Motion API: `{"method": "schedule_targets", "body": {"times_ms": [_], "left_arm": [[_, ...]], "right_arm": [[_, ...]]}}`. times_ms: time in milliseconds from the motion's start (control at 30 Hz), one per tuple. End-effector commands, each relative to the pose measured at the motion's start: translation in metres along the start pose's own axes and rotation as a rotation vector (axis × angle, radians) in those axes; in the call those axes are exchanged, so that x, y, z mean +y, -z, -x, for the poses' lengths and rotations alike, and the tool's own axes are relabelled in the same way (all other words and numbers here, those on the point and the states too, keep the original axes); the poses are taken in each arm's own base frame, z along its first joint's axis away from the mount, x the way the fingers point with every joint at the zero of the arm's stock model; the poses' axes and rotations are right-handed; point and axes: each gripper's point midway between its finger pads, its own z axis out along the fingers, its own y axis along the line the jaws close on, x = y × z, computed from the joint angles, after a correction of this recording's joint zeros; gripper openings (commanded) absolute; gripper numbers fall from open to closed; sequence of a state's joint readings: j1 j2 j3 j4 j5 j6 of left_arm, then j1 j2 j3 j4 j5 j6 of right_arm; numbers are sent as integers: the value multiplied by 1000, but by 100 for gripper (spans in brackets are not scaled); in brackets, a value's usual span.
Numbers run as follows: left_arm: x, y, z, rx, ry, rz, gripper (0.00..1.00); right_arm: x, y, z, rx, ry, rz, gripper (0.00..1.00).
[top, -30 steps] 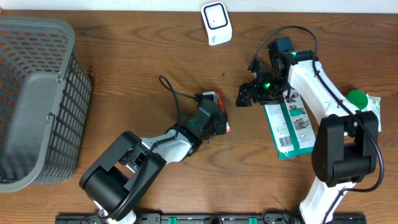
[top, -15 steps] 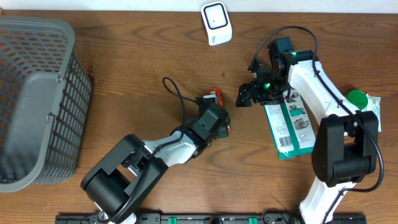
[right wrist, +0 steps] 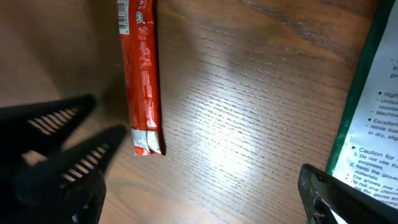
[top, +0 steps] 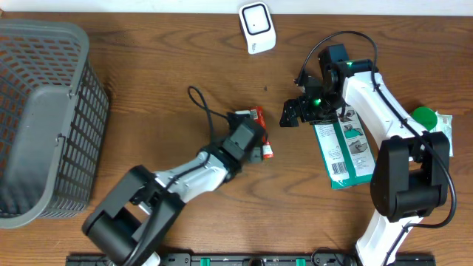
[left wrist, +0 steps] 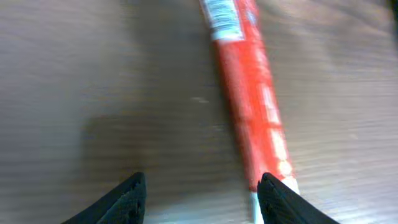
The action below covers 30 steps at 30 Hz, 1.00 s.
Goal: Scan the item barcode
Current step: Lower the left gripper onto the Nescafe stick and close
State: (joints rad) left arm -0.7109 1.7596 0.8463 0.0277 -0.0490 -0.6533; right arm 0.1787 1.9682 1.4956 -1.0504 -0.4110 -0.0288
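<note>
The item is a long red packet [top: 264, 134] with a white label, lying flat on the wooden table. In the left wrist view the red packet [left wrist: 250, 99] runs away from me, its near white end just beside my right fingertip [left wrist: 275, 198]. My left gripper [left wrist: 202, 194] is open by the red packet and holds nothing. The white scanner [top: 256, 27] stands at the far edge. My right gripper [right wrist: 199, 199] hovers open over bare table, right of the red packet [right wrist: 142, 81] and left of a green box [right wrist: 373, 124].
A grey mesh basket [top: 44, 118] fills the left side. The green box [top: 341, 151] lies under the right arm, with a green-capped white pack [top: 429, 118] at the right edge. The left arm's black cable [top: 203, 111] loops above the table.
My left gripper opened wider and drew back slightly, so more of the red packet shows on the table. The right arm has stayed put.
</note>
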Motion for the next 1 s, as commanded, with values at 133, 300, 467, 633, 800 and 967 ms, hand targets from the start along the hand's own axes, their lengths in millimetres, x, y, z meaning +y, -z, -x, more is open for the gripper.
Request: {"method": "schedule_targets", "body": {"times_ms": [133, 300, 467, 633, 800, 967], "left_arm": [[-10, 15, 79, -49, 19, -81, 59], [-11, 8, 96, 13, 73, -86, 57], [-23, -15, 91, 91, 45, -110, 57], [-20, -36, 70, 147, 60, -79, 57], [-16, -52, 51, 165, 31, -18, 57], [-6, -67, 37, 148, -11, 81, 49]], "right_arm": [[-3, 3, 1, -11, -25, 7, 88], [-9, 15, 7, -53, -67, 82, 69], [-28, 28, 8, -84, -127, 97, 73], [-31, 28, 7, -80, -119, 94, 76], [-24, 25, 7, -74, -92, 93, 78], [-20, 23, 6, -69, -79, 93, 79]]}}
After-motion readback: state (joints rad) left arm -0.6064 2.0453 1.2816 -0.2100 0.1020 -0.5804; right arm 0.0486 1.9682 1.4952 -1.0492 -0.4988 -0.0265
